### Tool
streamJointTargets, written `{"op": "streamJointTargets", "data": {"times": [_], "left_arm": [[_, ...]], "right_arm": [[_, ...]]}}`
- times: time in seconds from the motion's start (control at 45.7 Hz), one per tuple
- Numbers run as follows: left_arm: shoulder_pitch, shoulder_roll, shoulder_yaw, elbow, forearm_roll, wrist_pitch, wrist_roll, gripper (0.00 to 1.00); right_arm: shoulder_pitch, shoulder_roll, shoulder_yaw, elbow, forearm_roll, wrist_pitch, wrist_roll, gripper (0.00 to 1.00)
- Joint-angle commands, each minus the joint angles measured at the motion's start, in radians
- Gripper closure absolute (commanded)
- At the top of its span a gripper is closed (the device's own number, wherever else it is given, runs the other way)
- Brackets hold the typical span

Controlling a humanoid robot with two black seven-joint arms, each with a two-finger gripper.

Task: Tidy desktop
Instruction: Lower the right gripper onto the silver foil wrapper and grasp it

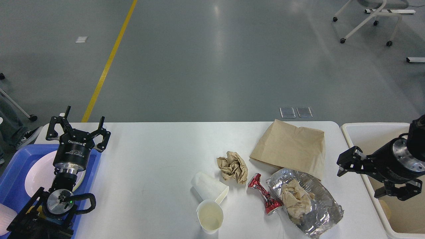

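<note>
The white desktop (149, 159) holds litter on its right half: a flat brown paper bag (292, 147), a crumpled brown paper ball (233, 167), a crushed red can (264, 196), a foil wrapper (315, 215) with crumpled paper in it, a white cup lying on its side (209, 187) and an upright white cup (210, 217). My left gripper (79, 127) is open and empty at the far left, above the tray's edge. My right gripper (362, 181) is open and empty over the bin's left rim, right of the bag.
A blue tray (13, 166) with a white plate (36, 172) sits at the left end of the desktop. A cream bin (365, 131) stands against the right end. Office chair legs (362, 23) stand on the grey floor beyond.
</note>
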Motion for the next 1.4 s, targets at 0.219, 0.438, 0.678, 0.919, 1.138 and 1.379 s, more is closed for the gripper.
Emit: {"op": "streamJointTargets", "data": {"times": [0.219, 0.438, 0.678, 0.919, 1.138, 1.379], "left_arm": [[0.000, 0.000, 0.000, 0.000, 0.000, 0.000, 0.000, 0.04], [0.000, 0.000, 0.001, 0.000, 0.000, 0.000, 0.001, 0.04], [0.000, 0.000, 0.000, 0.000, 0.000, 0.000, 0.000, 0.04], [0.000, 0.000, 0.000, 0.000, 0.000, 0.000, 0.000, 0.04], [0.000, 0.000, 0.000, 0.000, 0.001, 0.000, 0.001, 0.04], [0.000, 0.000, 0.000, 0.000, 0.000, 0.000, 0.001, 0.04]], "right_arm": [[-0.293, 0.007, 0.096, -0.115, 0.089, -0.072, 0.008, 0.02], [-0.436, 0.012, 0.191, -0.129, 0.089, -0.098, 0.010, 0.02], [-0.649, 0.029, 0.332, -0.186, 0.178, -0.292, 0.011, 0.00], [-0.724, 0.081, 0.358, -0.284, 0.200, -0.288, 0.010, 0.02], [-0.778, 0.125, 0.398, -0.336, 0.256, -0.287, 0.010, 0.25], [-0.780, 0.127, 0.398, -0.336, 0.278, -0.284, 0.011, 1.00]]}}
